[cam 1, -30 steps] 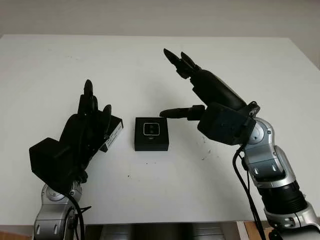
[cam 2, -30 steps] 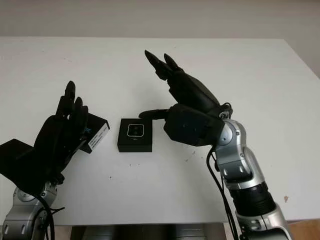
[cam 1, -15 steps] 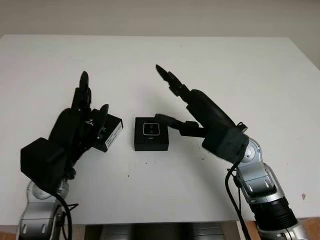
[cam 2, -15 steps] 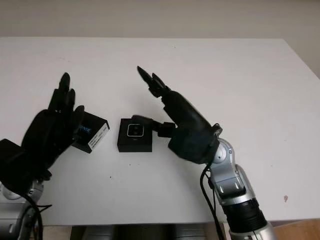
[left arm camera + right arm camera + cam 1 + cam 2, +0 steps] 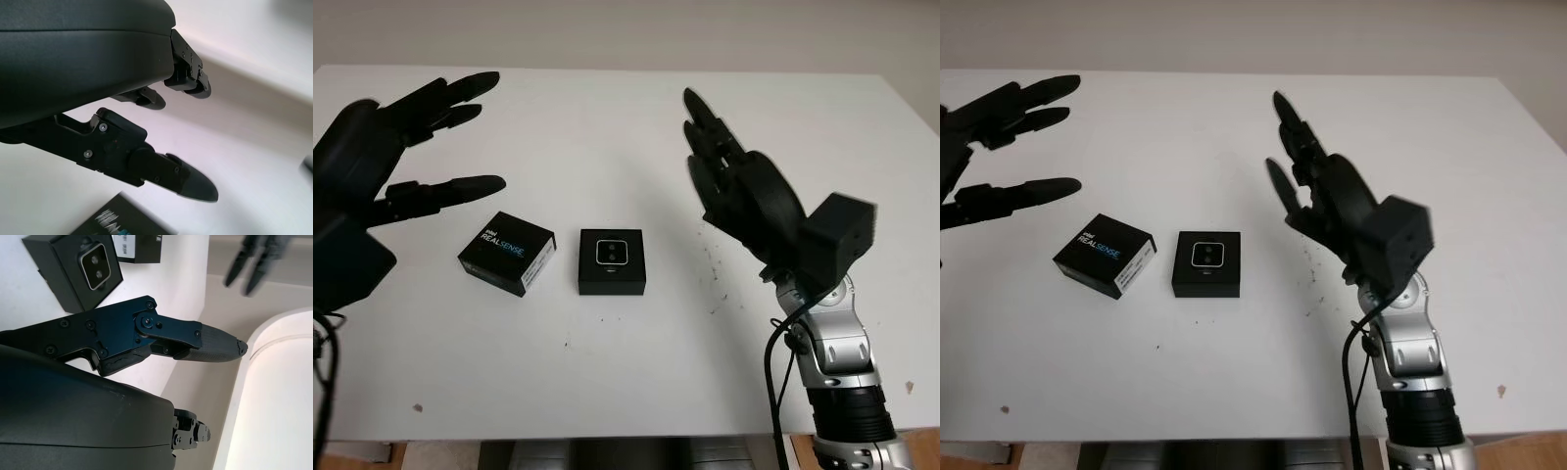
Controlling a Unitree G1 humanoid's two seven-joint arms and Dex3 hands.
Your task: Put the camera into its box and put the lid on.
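Note:
A black open box [image 5: 612,282] sits near the table's middle, and the small silver-faced camera [image 5: 610,253] lies inside it. Just left of it the black lid [image 5: 507,253], printed "RealSense", lies flat on the table apart from the box. My left hand [image 5: 460,137] is open and raised above the table at the far left, up and left of the lid. The right hand [image 5: 705,137] is open too, held up in the air right of the box, touching nothing. The right wrist view looks down on the box [image 5: 54,271], the camera [image 5: 95,262] and the lid [image 5: 139,245].
The white table [image 5: 607,372] stretches wide on all sides of the two black pieces. Small dark specks mark its surface right of the box [image 5: 713,269]. Its front edge runs along the bottom, and the right arm's silver forearm [image 5: 832,392] rises from there.
Both hands have lifted away from the table. The left hand rose up and leftwards, uncovering the lid. The right hand drew back from the box and swung upright.

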